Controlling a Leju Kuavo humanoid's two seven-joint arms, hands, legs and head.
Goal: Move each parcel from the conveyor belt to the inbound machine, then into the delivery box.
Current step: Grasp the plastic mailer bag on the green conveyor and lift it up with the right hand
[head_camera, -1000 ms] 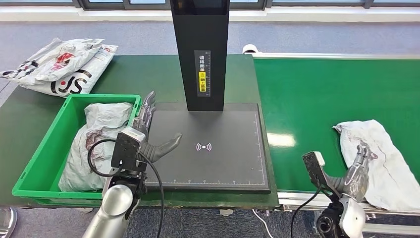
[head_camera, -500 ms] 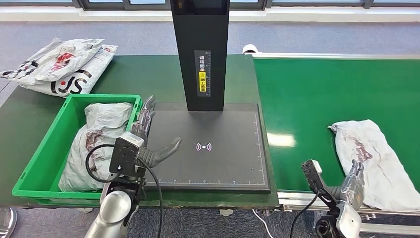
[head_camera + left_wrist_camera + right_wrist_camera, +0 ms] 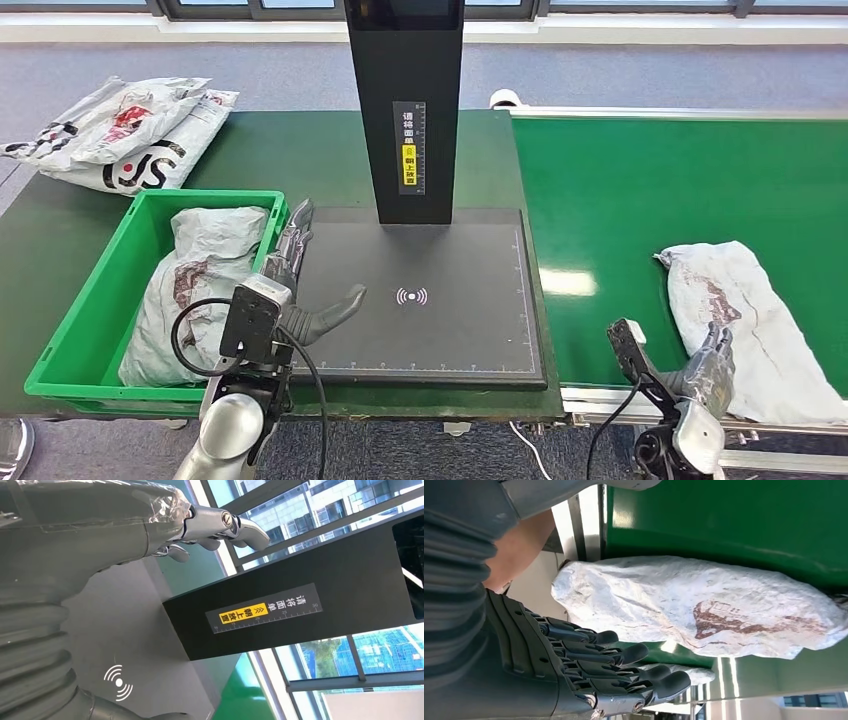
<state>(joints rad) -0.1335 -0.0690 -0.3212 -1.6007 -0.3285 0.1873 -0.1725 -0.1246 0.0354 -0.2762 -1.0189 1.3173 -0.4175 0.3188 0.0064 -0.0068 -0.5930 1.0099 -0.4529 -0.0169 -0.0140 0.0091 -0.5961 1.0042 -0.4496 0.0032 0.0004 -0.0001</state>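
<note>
On the green conveyor belt (image 3: 640,190), toward its near edge, lies a white parcel (image 3: 745,325), a crumpled soft poly bag that looks light, limp and slippery. The right hand (image 3: 708,362) hovers just beside its near end, fingers (image 3: 624,655) apart, holding nothing. A bunched fold mid-bag probably gives the surest hold. The left hand (image 3: 300,275) rests spread and empty over the inbound machine (image 3: 440,320), beside the delivery box (image 3: 100,300).
</note>
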